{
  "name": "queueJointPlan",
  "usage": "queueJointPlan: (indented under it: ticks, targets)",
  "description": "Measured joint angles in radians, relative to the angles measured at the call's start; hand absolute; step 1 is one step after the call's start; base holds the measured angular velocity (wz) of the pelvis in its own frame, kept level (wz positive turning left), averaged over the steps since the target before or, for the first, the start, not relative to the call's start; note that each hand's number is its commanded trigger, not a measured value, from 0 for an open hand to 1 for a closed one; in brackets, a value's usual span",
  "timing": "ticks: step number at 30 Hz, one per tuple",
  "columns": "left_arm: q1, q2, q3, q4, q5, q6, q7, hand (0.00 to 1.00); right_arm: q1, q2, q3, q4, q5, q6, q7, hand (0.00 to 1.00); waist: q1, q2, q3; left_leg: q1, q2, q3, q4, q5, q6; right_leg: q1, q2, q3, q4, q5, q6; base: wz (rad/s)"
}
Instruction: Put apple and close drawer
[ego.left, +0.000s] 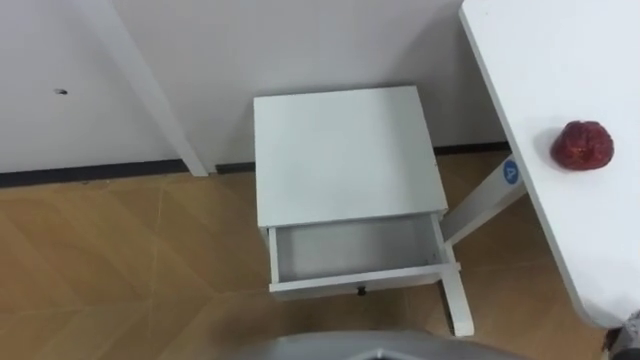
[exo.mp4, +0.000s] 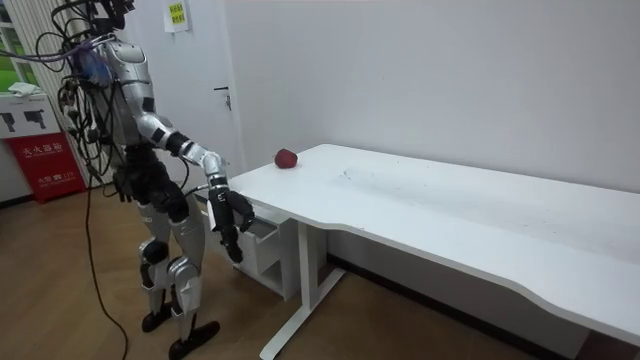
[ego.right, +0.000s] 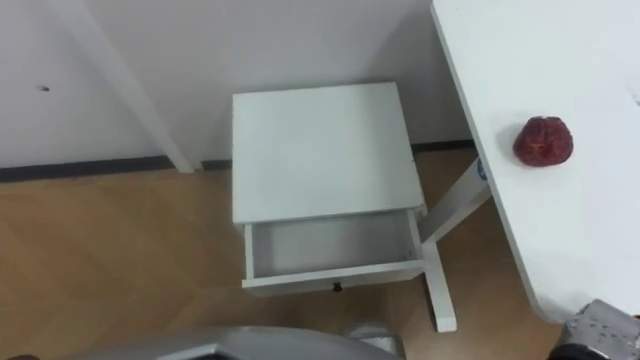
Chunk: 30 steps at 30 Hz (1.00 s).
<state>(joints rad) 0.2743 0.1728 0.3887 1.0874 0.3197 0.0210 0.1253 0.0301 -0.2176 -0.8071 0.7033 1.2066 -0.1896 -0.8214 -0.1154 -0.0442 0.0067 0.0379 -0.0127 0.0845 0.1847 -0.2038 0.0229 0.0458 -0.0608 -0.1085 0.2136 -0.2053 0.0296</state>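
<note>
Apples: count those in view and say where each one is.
1. The apple lies on the white desk, near its end beside the small cabinet. The cabinet's open drawer shows none inside, though its back part is hidden under the top.

The drawer (ego.left: 355, 250) stands pulled out and its inside is bare, so the way in from above is free. Its back part goes under the cabinet top (ego.left: 345, 150). On the right, the slanted desk leg (ego.left: 480, 205) stands just beside the drawer's side wall, and the desk (ego.left: 530, 60) edge runs near, higher up. The apple (ego.left: 583, 146) lies near that edge with open surface around it.
</note>
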Motion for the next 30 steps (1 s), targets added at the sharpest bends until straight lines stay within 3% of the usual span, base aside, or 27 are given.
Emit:
queueJointPlan:
  ticks: [3,5,8,9,12,16,20,25,30]
  targets:
    - [0.002,0.000,-0.001,-0.001,-0.001,-0.016,-0.004,0.00,0.000,-0.003,0.004,-0.147,-0.067,-0.034,-0.083,0.00,0.000,0.000,-0.0001,-0.001,0.000,0.008,-0.004,0.001,0.001,-0.009,0.000,0.007,0.007,0.000,0.000,-0.08]
    - [0.001,0.000,-0.010,-0.007,-0.001,-0.016,-0.003,0.00,0.000,-0.038,0.049,-0.257,-0.138,-0.050,-0.107,0.00,0.001,-0.001,-0.0003,-0.001,0.000,0.010,-0.003,0.001,0.001,-0.011,0.000,0.010,0.008,0.000,0.001,-0.03]
    - [0.002,0.004,-0.061,-0.007,-0.007,-0.028,-0.003,0.00,-0.013,-0.121,0.116,-0.378,-0.314,-0.092,-0.125,0.00,0.013,-0.006,-0.0037,-0.001,0.001,0.004,0.003,0.001,0.001,-0.001,0.000,0.001,0.001,0.001,0.000,0.09]
    - [0.003,0.005,-0.071,-0.007,-0.014,-0.028,-0.003,0.00,-0.014,-0.128,0.121,-0.383,-0.338,-0.098,-0.128,0.00,0.014,-0.007,-0.0044,0.000,0.001,-0.001,0.004,0.001,0.001,0.005,0.000,-0.005,-0.004,0.001,0.000,0.22]
    - [0.006,0.001,-0.104,-0.006,-0.014,-0.028,-0.002,0.00,-0.010,-0.130,0.127,-0.444,-0.412,-0.107,-0.165,0.00,0.038,-0.014,-0.0072,-0.002,0.002,-0.008,0.003,0.001,0.001,0.008,0.001,-0.016,-0.012,0.002,0.001,0.10]
    - [0.007,0.002,-0.127,-0.007,-0.006,-0.028,-0.002,0.00,-0.008,-0.125,0.195,-0.497,-0.587,-0.107,-0.168,0.00,0.045,-0.011,-0.0074,-0.008,0.002,-0.008,0.003,0.001,0.001,0.006,-0.001,-0.023,-0.012,0.002,0.001,0.03]
    - [0.002,0.003,-0.140,-0.009,-0.012,-0.028,0.000,0.00,-0.007,-0.125,0.236,-0.528,-0.636,-0.107,-0.150,0.00,0.052,-0.011,-0.0074,-0.007,0.002,-0.007,0.003,0.001,0.000,0.008,-0.001,-0.028,-0.011,0.002,0.001,0.01]
    - [0.005,0.002,-0.159,-0.008,-0.004,-0.027,0.000,0.00,0.034,-0.125,0.299,-0.546,-0.868,-0.091,-0.092,0.00,0.070,-0.014,-0.0056,-0.006,0.003,-0.007,0.004,0.001,0.000,0.008,-0.001,-0.027,-0.011,0.002,0.000,0.00]
    - [0.008,0.002,-0.162,-0.008,-0.013,-0.026,-0.001,0.00,0.049,-0.125,0.360,-0.558,-0.979,-0.058,-0.003,0.00,0.071,-0.020,-0.0041,0.008,0.004,-0.004,0.004,0.001,0.000,0.018,-0.003,-0.030,-0.010,0.004,-0.001,0.00]
